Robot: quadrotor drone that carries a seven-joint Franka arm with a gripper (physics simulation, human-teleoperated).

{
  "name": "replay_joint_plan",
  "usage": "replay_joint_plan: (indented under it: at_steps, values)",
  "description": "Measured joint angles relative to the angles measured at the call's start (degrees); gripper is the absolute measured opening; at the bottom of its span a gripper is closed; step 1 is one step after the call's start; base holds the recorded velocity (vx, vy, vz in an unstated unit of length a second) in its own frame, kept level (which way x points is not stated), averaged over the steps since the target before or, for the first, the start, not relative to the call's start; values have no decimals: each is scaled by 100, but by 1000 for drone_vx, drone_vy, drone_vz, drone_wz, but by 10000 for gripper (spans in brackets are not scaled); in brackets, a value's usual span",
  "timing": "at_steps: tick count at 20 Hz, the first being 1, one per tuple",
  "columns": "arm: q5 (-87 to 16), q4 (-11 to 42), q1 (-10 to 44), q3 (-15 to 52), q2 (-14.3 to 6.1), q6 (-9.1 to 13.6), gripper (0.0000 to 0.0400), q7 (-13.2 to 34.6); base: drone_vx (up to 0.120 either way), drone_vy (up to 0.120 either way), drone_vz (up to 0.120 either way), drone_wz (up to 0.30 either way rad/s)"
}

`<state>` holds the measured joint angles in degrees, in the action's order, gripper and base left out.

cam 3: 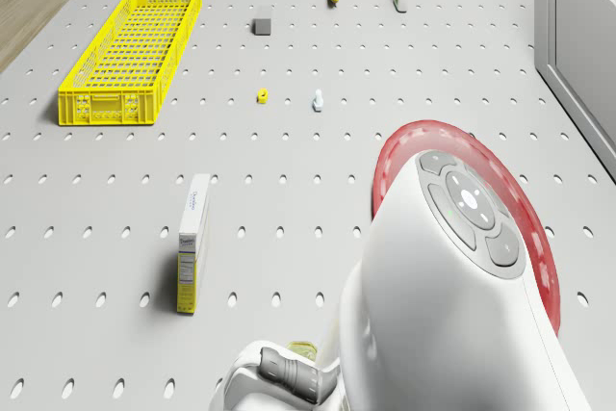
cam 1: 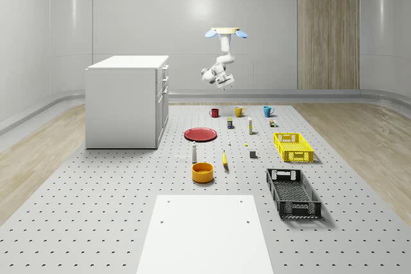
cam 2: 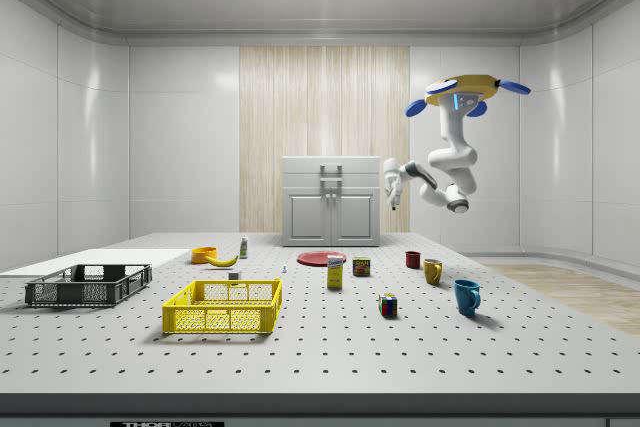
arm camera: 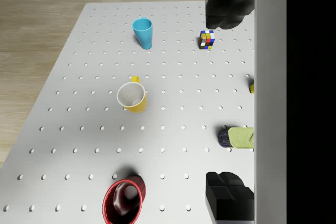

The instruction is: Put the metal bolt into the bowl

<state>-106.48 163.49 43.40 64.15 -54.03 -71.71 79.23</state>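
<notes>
Hovering high above the mugs: drone [cam 1: 225, 31], gripper [arm camera: 229, 103] wide open, holding nothing. Whole-scene view: orange bowl [cam 1: 202, 172]. Drone view: tiny bolt [cam 3: 317, 100]. Box label unreadable.

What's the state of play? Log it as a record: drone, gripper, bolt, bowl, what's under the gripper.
drone: hovers high over the far end of the table
gripper: open, holding nothing, well above the tabletop
metal bolt: small, on the table near the red plate, not in the bowl
bowl: orange, upright, beside the banana
below gripper: red mug, yellow mug, teal mug
</notes>
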Motion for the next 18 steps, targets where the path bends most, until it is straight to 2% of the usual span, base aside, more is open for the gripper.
replay_joint_plan:
  at_steps: [3, 7, 10, 15, 18]
  values:
    - [-414, 147, 598, 299, -187, 271, 400, 393, 120, 0, -120, 0]
    - [-649, 220, 1093, 538, -393, 452, 400, 719, 120, 0, -120, 0]
    - [-707, 239, 1314, 649, -522, 493, 400, 869, 120, -13, -120, 0]
    - [-703, 244, 1530, 769, -707, 460, 400, 1026, 120, -112, -120, 0]
    - [-673, 241, 1609, 821, -809, 407, 400, 1089, 120, 0, -27, 0]
